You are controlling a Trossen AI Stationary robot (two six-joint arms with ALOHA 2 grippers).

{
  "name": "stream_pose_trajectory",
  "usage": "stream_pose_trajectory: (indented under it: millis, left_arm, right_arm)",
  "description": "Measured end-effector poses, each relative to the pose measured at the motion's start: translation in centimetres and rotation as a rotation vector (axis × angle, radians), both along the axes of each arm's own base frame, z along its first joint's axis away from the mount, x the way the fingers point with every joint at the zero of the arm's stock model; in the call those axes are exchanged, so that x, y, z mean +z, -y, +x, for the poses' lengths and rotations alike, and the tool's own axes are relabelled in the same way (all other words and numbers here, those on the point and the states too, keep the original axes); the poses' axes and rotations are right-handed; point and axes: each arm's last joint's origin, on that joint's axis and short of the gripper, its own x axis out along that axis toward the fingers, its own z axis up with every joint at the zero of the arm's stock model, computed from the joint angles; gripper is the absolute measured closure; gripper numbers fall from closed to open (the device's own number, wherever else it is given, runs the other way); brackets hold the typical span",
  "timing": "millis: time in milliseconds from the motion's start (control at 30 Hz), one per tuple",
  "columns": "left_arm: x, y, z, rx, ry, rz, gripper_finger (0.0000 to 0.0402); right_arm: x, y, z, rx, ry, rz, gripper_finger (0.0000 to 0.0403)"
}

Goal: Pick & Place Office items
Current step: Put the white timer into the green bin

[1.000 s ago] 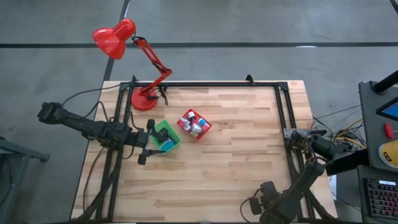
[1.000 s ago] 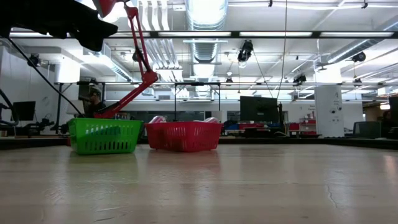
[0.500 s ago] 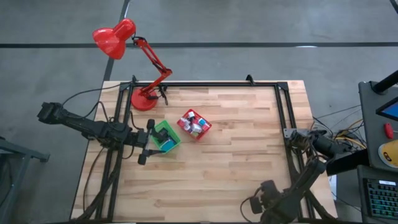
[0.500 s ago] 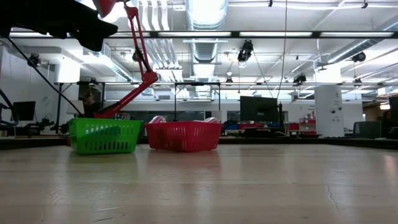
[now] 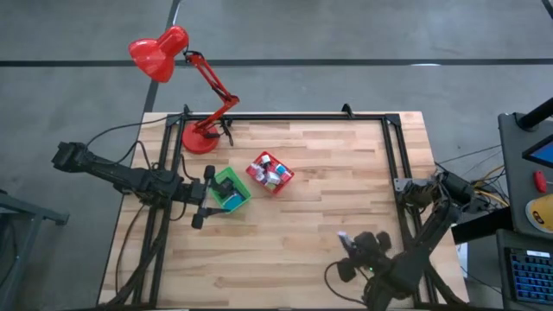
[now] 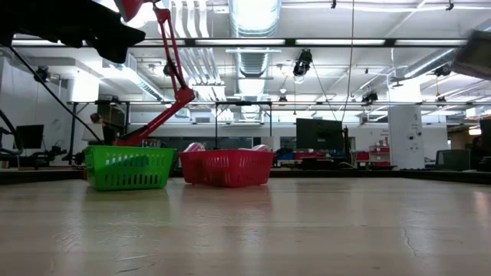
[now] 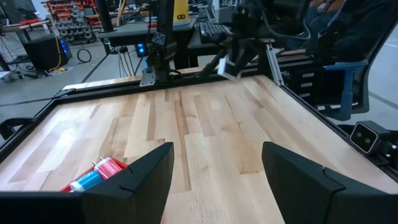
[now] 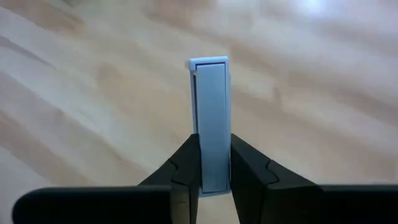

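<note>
The right claw [image 5: 346, 241], clenched on a pale stick [image 8: 211, 121], has swung in over the worktop [image 5: 328, 181], likely heading for a bin. The left claw [image 5: 203, 197] waits released beside the green bin [image 5: 230, 187].

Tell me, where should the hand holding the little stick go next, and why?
Probably toward the bins. The right hand is shut on a pale blue stick near the table's front edge, far from the red bin and green bin.

In the high view the office items [image 5: 270, 173] heaped in the red bin [image 5: 284, 182] are too small to tell apart, and the green bin [image 5: 223, 179] half hides under the left gripper [image 5: 203, 198].
</note>
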Motion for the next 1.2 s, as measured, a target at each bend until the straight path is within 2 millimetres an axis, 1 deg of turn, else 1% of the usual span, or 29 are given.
stream_pose_trajectory:
  millis: [200, 333, 500, 633, 867, 1033, 1200]
  left_arm:
    - [0.0, 0.0, 0.0, 0.0, 0.0, 0.0, 0.0152]
    - [0.0, 0.0, 0.0, -0.001, 0.0, 0.0, 0.0152]
    - [0.0, 0.0, 0.0, 0.0, 0.0, 0.0, 0.0152]
    - [0.0, 0.0, 0.0, 0.0, 0.0, 0.0, 0.0152]
    - [0.0, 0.0, 0.0, 0.0, 0.0, 0.0, 0.0152]
    - [0.0, 0.0, 0.0, -0.001, 0.0, 0.0, 0.0152]
    - [0.0, 0.0, 0.0, 0.0, 0.0, 0.0, 0.0152]
  right_arm:
    - [0.4, 1.8, 2.3, 0.143, 0.062, -0.261, 0.0344]
    - [0.5, 3.1, 3.9, 0.177, 0.083, -0.385, 0.0344]
    - [0.4, 3.9, 6.2, 0.237, 0.121, -0.516, 0.0344]
    - [0.3, 4.7, 7.9, 0.275, 0.087, -0.54, 0.0345]
    - [0.3, 5.7, 11.5, 0.385, 0.08, -0.587, 0.0345]
    - [0.3, 7.1, 13.7, 0.474, 0.074, -0.579, 0.0345]
    - [-0.5, 8.7, 15.6, 0.603, 0.121, -0.594, 0.0345]
